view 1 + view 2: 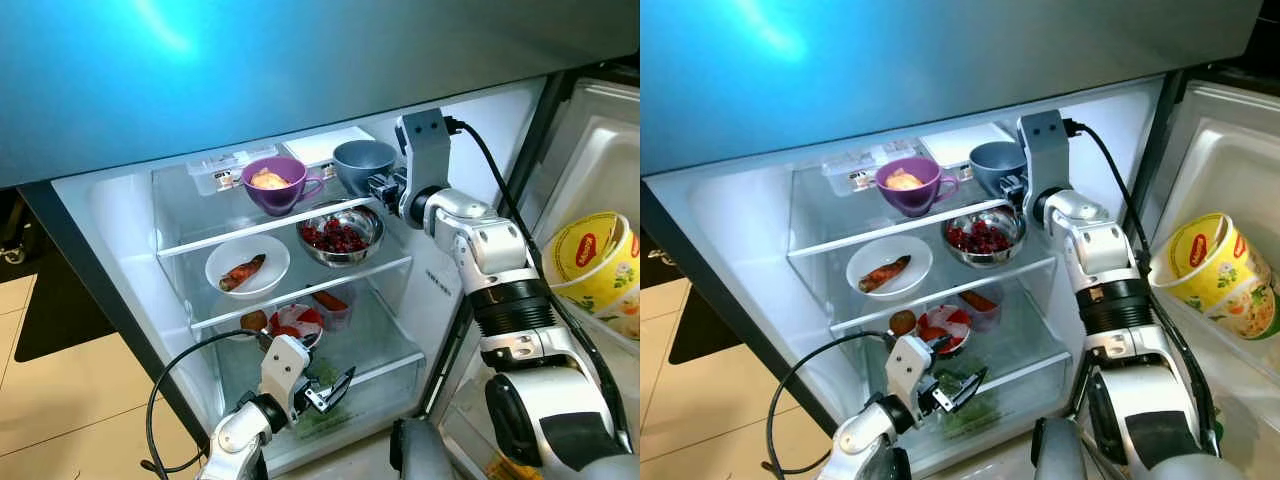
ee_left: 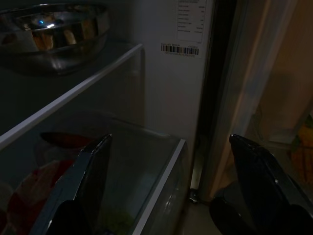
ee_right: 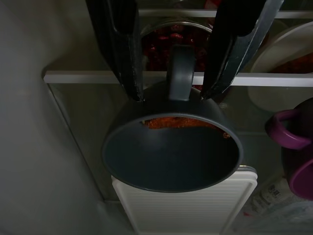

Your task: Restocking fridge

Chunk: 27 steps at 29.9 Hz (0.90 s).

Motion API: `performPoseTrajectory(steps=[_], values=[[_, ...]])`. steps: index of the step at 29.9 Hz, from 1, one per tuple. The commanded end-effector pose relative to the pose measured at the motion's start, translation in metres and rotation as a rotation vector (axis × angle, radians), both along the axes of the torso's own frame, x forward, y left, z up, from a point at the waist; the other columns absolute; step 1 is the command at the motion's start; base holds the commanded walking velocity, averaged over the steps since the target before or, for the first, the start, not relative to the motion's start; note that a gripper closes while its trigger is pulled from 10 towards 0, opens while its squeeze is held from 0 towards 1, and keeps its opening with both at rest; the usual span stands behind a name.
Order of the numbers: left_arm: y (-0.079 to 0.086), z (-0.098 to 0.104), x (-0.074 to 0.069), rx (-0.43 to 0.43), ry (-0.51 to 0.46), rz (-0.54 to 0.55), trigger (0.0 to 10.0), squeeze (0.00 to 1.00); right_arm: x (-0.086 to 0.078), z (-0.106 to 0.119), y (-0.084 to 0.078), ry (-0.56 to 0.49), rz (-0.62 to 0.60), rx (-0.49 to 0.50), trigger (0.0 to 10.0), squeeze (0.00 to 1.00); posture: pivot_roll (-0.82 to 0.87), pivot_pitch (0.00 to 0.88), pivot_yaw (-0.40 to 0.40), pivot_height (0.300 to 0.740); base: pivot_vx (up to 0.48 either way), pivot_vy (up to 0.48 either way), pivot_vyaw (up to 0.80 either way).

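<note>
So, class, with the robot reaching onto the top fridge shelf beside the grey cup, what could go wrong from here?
1. The right hand straddles the handle of the dark grey ceramic cup, which sits near the front edge of the glass top shelf; a pull could tip it down onto the steel bowl of red berries.
2. The purple mug holding food stands close beside it and might get knocked.
3. The left hand hangs open by the bottom drawer and could snag it.

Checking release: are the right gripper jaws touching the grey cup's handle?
Apart. In the right wrist view the right gripper straddles the grey cup, jaws open, with gaps on both sides of the handle.
</note>
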<state>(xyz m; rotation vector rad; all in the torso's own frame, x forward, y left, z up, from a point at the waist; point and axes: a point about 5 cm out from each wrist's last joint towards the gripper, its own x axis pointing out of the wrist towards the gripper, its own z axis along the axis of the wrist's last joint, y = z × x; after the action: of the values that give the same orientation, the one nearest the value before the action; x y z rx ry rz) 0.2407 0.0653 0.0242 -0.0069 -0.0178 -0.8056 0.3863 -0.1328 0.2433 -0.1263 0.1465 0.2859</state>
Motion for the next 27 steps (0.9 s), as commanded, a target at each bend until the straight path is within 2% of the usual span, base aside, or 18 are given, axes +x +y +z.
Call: performPoseTrajectory(steps=[1,2,3,4,5,17,27], values=[[-0.003,-0.001,-0.003,-0.017,0.013,0.007,10.0,0.0,0.003,0.004,0.003,-0.012,-0.005,0.0,1.6,0.0,-0.08,0.003,0.039,0.551,0.0,0.0,0.0],[-0.003,-0.001,-0.003,-0.017,0.013,0.007,10.0,0.0,0.003,0.004,0.003,-0.012,-0.005,0.0,1.6,0.0,-0.08,0.003,0.039,0.551,0.0,0.0,0.0],[-0.003,-0.001,-0.003,-0.017,0.013,0.007,10.0,0.0,0.003,0.004,0.003,-0.01,-0.01,0.001,4.1,0.0,-0.08,0.005,0.039,0.551,0.0,0.0,0.0],[-0.003,-0.001,-0.003,-0.017,0.013,0.007,10.0,0.0,0.003,0.004,0.003,-0.009,-0.012,0.002,4.1,0.0,-0.08,0.005,0.039,0.551,0.0,0.0,0.0],[-0.003,-0.001,-0.003,-0.017,0.013,0.007,10.0,0.0,0.004,0.004,0.003,-0.009,-0.015,0.004,10.0,0.0,-0.08,0.005,0.04,0.551,0.0,0.0,0.0],[-0.003,-0.001,-0.005,-0.02,0.012,0.007,10.0,0.0,0.008,0.004,0.002,-0.007,-0.029,0.01,10.0,0.0,-0.07,0.013,0.036,0.551,0.0,0.0,0.0],[-0.004,-0.001,-0.007,-0.024,0.012,0.008,10.0,0.0,0.018,0.01,-0.001,-0.013,-0.047,-0.009,10.0,0.0,-0.06,0.019,0.024,0.551,0.0,0.0,0.0]])
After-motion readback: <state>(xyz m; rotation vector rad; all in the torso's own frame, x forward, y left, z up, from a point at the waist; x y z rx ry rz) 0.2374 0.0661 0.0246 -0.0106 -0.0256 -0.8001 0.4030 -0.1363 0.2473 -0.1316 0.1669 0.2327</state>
